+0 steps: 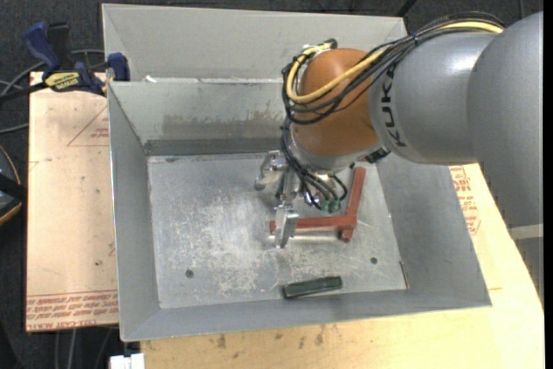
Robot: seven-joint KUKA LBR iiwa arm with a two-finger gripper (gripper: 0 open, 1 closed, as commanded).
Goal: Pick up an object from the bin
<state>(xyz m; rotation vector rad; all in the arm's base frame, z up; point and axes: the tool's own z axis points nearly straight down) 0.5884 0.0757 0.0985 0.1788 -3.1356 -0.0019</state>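
Note:
My gripper (276, 201) is low over the middle of the bin floor, below the orange wrist cover. Its two metal fingers stand apart, one nearer the back wall and the other (284, 229) towards the front, so it is open. A red L-shaped bracket (344, 216) lies flat just right of the gripper. The left end of its long arm reaches the front finger and seems to touch it. Nothing sits between the fingers. A short dark green bar (313, 287) lies near the bin's front wall, apart from the gripper.
The arm and its cabled orange cover hang over the bin's back right part and hide the floor beneath. Bare scuffed floor stretches to the left of the gripper.

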